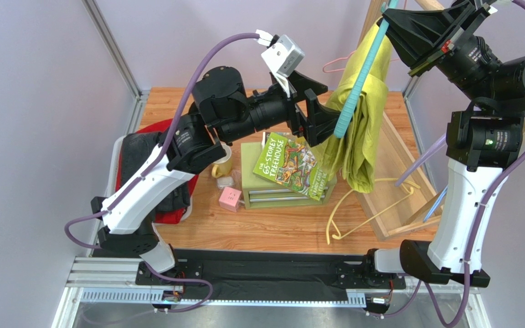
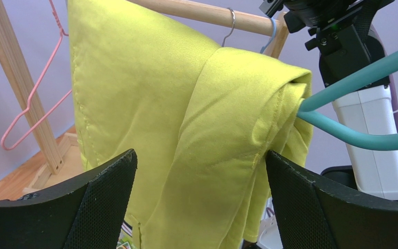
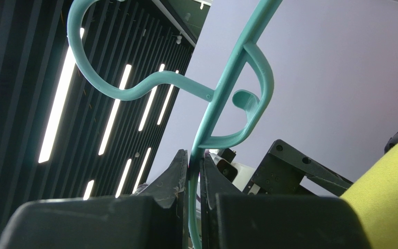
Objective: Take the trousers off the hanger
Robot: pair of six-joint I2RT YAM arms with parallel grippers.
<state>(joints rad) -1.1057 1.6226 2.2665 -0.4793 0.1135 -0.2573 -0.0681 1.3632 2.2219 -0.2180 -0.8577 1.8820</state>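
trousers [image 2: 185, 129] — yellow-green, draped on teal hanger [image 3: 222, 98] | right jaws clamp hanger | left jaws wide apart

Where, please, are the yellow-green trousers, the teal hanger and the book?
Trousers [image 2: 185, 129]: left wrist view, on the draped cloth's middle.
Hanger [image 3: 227, 93]: right wrist view, on the stem below the hook.
Book [image 1: 287, 162]: top view, on its green cover.

Left arm reaches forward, its gripper [image 1: 315, 115] level with jaws spread wide. Right arm stands raised, its gripper [image 3: 195, 171] angled up, fingers [image 3: 172, 181] pinched nearly together.
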